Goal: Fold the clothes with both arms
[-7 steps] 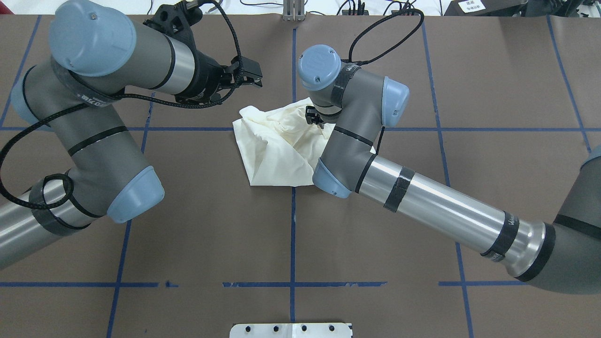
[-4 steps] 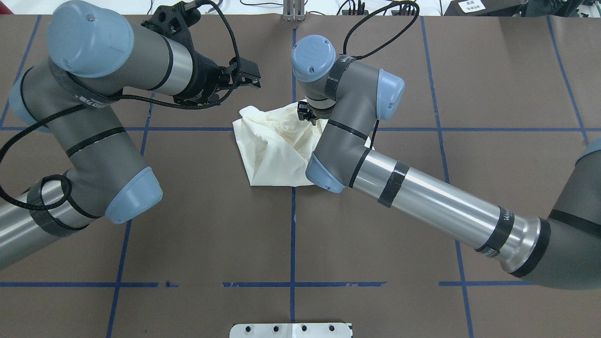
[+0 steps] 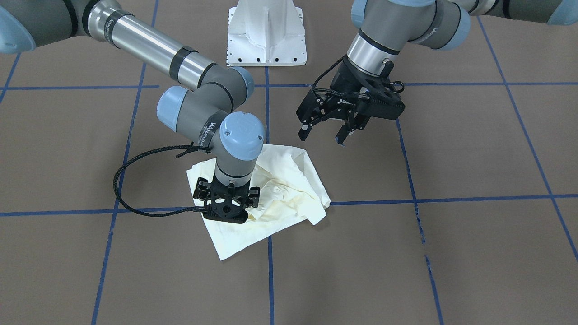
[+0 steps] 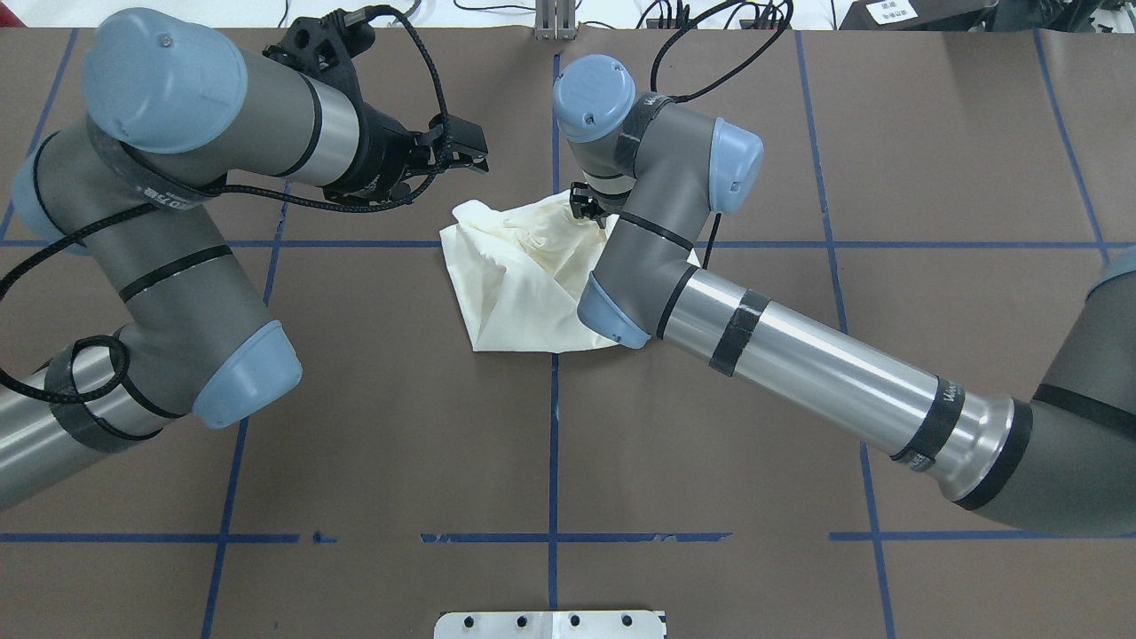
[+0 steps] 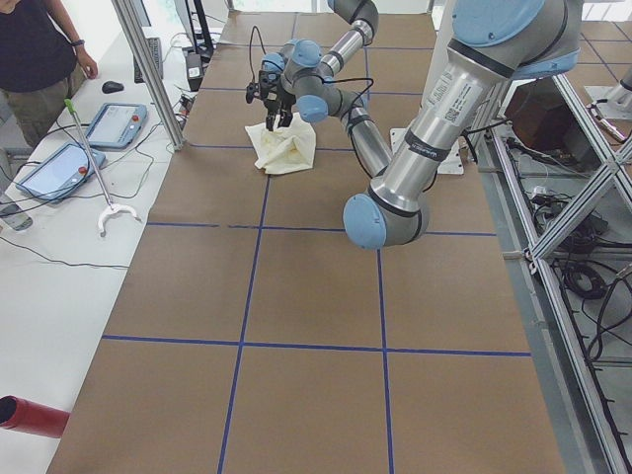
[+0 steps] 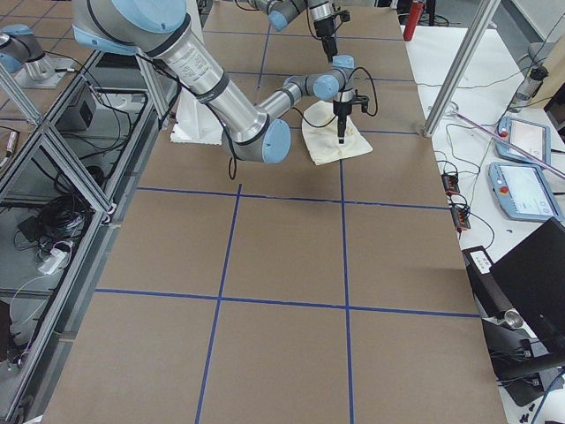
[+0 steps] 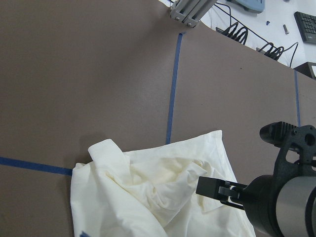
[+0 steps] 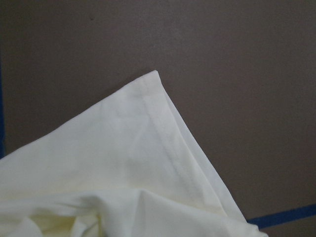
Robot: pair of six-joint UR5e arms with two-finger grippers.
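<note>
My left jaws are hanging released above the worktop (image 4: 399,426), near the crumpled cream shirt (image 4: 515,284) lying mid-worktop. My right jaws are pointing down onto its far part; they are open, not clenching.

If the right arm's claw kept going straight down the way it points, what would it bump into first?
Probably the crumpled cream shirt: the right gripper points straight down over it, and its wrist camera sees cloth below. How big the gap is cannot be told.
</note>
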